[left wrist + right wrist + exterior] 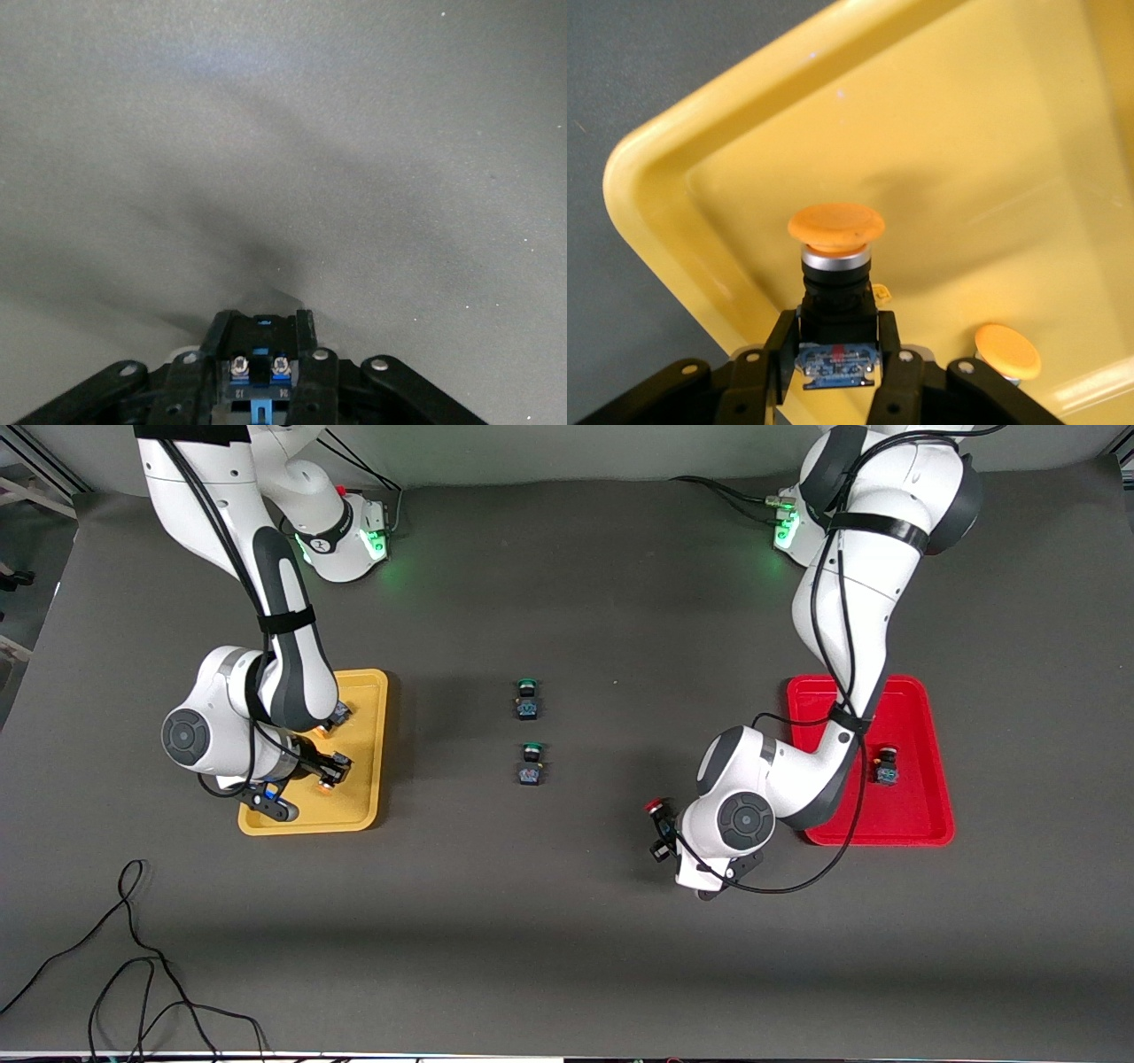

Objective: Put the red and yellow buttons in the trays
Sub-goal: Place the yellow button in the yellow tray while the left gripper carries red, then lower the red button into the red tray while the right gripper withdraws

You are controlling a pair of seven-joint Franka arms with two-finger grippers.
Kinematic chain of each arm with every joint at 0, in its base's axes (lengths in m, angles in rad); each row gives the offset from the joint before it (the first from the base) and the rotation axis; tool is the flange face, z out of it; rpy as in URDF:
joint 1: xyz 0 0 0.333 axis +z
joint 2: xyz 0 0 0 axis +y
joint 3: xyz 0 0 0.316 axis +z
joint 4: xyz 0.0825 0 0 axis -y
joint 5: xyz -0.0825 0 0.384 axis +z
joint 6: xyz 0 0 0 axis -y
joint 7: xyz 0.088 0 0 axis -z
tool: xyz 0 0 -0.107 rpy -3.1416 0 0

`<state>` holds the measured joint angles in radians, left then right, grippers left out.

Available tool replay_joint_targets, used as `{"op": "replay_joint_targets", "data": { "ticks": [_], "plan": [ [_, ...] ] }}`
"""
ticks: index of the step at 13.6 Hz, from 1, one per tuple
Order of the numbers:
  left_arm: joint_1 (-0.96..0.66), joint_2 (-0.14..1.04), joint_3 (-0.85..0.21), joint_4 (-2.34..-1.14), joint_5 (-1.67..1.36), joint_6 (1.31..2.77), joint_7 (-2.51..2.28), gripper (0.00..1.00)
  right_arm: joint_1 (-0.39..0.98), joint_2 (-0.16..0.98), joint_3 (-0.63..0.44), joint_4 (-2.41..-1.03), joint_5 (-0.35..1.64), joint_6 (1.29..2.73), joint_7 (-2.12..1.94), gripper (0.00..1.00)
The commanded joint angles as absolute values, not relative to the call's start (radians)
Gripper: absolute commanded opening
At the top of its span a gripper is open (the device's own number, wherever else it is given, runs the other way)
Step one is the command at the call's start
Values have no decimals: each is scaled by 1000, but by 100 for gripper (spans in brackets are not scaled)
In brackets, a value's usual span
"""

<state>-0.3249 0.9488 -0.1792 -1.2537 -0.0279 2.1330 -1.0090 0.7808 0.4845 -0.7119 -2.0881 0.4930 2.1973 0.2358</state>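
Note:
My right gripper [330, 772] is shut on a yellow button [835, 266] and holds it low over the yellow tray [368, 691], near the corner that shows in the right wrist view [647, 177]. A second yellow button [335, 717] lies in that tray and also shows in the right wrist view [1007, 350]. My left gripper [660, 833] is shut on a red button [654, 807] over the bare mat, beside the red tray [921, 824]. Its black-and-blue body [259, 359] shows between the jaws. Another red button [886, 766] lies in the red tray.
Two green-capped switches [527, 698] [530, 764] stand on the mat midway between the trays. A loose black cable [133, 957] lies near the front edge at the right arm's end.

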Motion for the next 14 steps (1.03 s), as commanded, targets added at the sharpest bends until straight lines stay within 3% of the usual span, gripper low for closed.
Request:
{"op": "replay_joint_targets", "data": {
  "ticks": [1,3,4,5,7,11,14],
  "plan": [
    [-290,905,-170,-1227,-17,2024,-924,0,772,515,-718,-2063,525,2198,196,0],
    [-201,833,-170,-1224,-14,1877,-740,0,749,523,-718,-2060,529,2200,146,3],
    [-148,797,-169,-1242,-11,1824,-645,0,741,525,-716,-2060,538,2198,134,14],
    [-111,746,-167,-1297,-6,1804,-585,0,741,531,-713,-2059,540,2200,132,36],
    [-60,572,-166,-1542,65,1869,-508,0,741,535,-712,-2051,540,2197,132,100],
    [-31,226,-166,-2123,142,2184,-479,0,752,514,-712,-2051,540,2177,135,100],
    [-2,181,-164,-2317,143,2365,-393,0,756,379,-722,-2023,506,2064,143,100]
  ]
}}
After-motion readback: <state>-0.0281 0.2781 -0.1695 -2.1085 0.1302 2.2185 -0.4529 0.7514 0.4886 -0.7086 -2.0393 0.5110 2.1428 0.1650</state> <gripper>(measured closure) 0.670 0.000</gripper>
